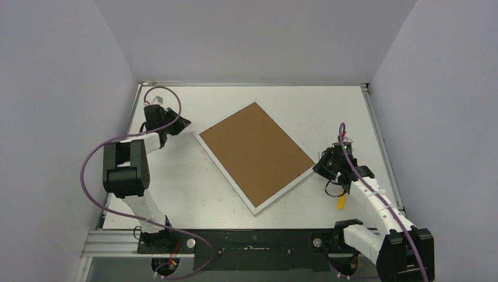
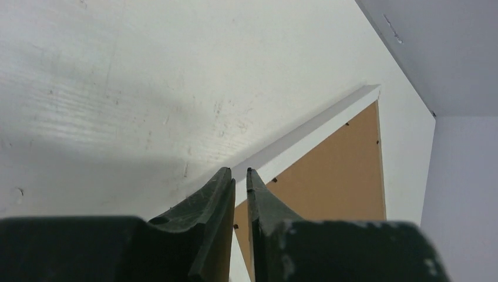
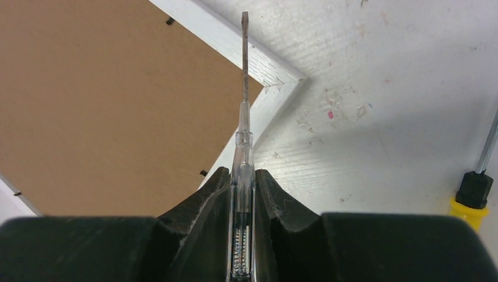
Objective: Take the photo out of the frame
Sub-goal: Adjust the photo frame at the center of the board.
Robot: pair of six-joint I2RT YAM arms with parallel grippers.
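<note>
Right gripper (image 3: 242,173), clamped on the clear screwdriver (image 3: 244,147), should lever each tab (image 3: 203,173) off the backing board (image 3: 106,106) of the frame (image 3: 264,70) while left gripper (image 2: 239,173), narrow and empty, steadies the frame's opposite corner.

My left end effector (image 2: 239,176): bare bench (image 2: 117,88) left and ahead, frame (image 2: 329,176) corner just right | my right end effector (image 3: 242,176): frame ahead-left, yellow screwdriver (image 3: 470,202) close right.

Frame (image 1: 255,155) lies back up, its face hidden against the table (image 1: 293,100). Dark tabs (image 3: 170,21) along the brown backing (image 3: 106,100) are small but visible. Yellow-handled screwdriver (image 3: 473,197) is cut by the right wrist view's edge; from above it is mostly under the right arm (image 1: 370,200). Clear screwdriver (image 3: 242,176) handle runs off the bottom edge.
</note>
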